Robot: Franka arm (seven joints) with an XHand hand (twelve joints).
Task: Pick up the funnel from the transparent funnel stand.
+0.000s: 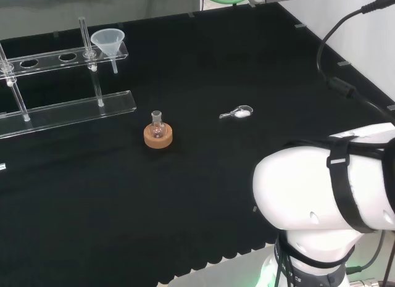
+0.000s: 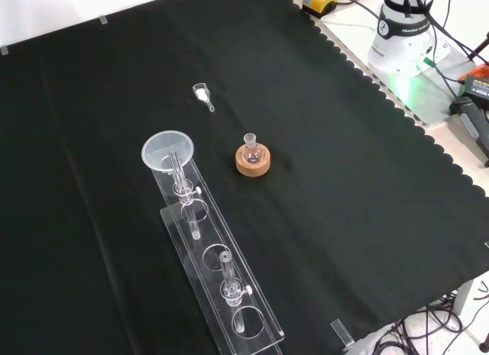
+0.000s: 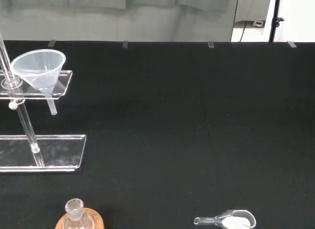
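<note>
1. Head view: funnel [image 1: 108,41] sits in the end hole of the stand [image 1: 62,83], upper left of the cloth [image 1: 203,194], stem poking down through the top shelf. Flask [image 1: 157,125] on a cork ring [image 1: 158,137] stands near the stand's right end, a little nearer the camera. Scoop [image 1: 237,113] with white powder lies to the right of the flask, well apart. White arm links [image 1: 327,188] at lower right. State of the hand: holding none of these objects; whether open or closed, cannot tell.
2. Front view: funnel [image 2: 167,153] upright at the stand's [image 2: 218,271] far end. Flask [image 2: 252,150] on cork ring [image 2: 253,162] just right of the funnel, not touching. Scoop [image 2: 203,95] lies farther up the cloth [image 2: 344,179]. Arm base [image 2: 401,27] at top right, off the cloth.
3. Wrist view: funnel [image 3: 38,67] in the stand's [image 3: 42,150] top shelf, stem hanging below it. Flask [image 3: 75,212] neck and cork ring [image 3: 81,221] show at the edge; scoop [image 3: 231,220] apart from them.
</note>
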